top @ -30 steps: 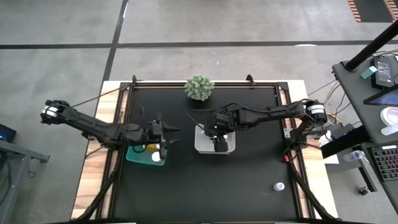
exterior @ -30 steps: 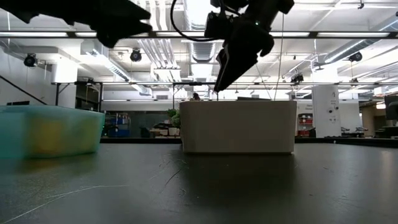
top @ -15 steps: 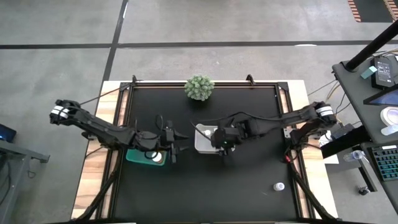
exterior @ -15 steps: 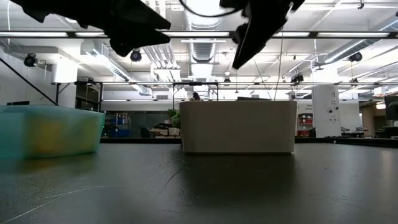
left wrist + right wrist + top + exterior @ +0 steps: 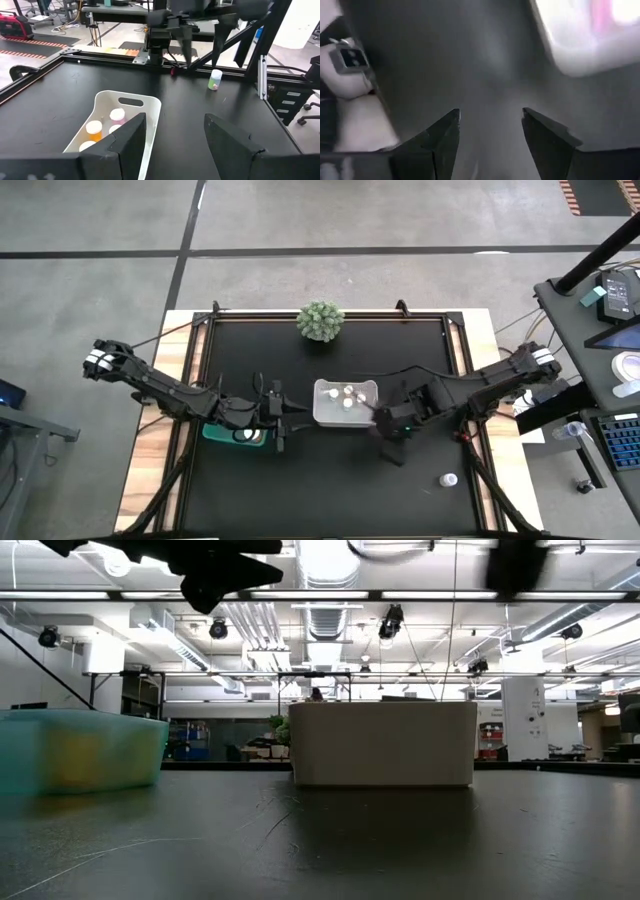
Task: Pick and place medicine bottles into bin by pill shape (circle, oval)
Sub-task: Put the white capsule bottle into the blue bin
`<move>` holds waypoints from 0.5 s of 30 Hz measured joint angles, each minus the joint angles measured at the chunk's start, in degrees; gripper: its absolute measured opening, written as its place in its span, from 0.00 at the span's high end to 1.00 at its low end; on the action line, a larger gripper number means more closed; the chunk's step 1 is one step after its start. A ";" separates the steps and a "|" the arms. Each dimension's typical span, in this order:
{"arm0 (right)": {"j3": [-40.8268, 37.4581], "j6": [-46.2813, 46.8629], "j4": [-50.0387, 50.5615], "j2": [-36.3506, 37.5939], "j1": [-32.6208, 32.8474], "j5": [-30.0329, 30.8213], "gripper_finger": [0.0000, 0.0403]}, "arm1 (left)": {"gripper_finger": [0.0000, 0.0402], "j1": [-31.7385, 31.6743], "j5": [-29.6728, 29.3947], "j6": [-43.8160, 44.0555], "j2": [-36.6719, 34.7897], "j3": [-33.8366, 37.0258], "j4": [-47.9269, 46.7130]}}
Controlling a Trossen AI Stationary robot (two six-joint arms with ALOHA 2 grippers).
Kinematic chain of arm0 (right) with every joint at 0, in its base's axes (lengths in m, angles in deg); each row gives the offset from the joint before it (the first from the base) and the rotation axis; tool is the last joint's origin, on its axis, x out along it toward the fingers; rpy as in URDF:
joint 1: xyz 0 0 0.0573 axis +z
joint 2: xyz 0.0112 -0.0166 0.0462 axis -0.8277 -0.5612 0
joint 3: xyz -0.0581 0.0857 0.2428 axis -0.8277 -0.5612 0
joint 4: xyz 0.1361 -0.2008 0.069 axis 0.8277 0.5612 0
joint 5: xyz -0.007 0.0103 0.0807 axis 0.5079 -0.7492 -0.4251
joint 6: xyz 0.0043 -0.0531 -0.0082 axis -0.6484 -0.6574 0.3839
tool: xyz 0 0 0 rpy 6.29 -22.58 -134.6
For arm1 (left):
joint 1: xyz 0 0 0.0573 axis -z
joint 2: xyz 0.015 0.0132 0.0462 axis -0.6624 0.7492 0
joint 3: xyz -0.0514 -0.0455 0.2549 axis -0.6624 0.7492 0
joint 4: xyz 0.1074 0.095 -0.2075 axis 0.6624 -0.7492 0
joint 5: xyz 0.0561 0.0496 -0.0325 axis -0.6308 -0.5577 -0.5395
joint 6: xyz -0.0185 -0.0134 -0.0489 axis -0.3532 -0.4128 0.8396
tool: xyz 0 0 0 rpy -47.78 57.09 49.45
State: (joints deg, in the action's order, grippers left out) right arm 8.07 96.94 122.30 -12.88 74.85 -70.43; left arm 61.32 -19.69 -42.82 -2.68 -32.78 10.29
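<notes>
High view: lone bottle (image 5: pixel 449 479) nr table's (image 5: pixel 400 500) front-right edge.

Grey concrete floor (image 5: pixel 350 215) crossed by dark seams fills the upper frame from above. At table height, fluorescent strip lights (image 5: pixel 330 596), ducts and a white pillar (image 5: pixel 522 718) show behind.

we see a black table (image 5: pixel 330 480) carrying a white bin (image 5: pixel 326 416), a teal bin (image 5: pixel 215 432), a spiky green plant (image 5: pixel 320 321) and one stray bottle (image 5: pixel 449 479).
</notes>
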 joint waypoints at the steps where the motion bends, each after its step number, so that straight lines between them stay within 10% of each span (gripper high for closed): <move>1: -0.16 5.97 3.42 0.68 1.03 -1.69 0.50 | 0.54 0.00 0.00 0.00 -0.02 -0.02 0.00; 7: -2.82 37.45 16.76 4.44 13.18 -9.01 0.46 | 0.54 0.07 -0.01 -0.04 -0.08 0.00 0.00; 15: -7.83 62.04 15.91 7.08 29.41 -2.03 0.27 | 0.54 0.17 -0.01 -1.02 -0.12 0.19 -0.07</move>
State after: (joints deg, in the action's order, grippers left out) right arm 0.24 158.98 138.20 -5.80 104.25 -72.46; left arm 61.49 -19.70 -43.84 -2.80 -32.59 10.23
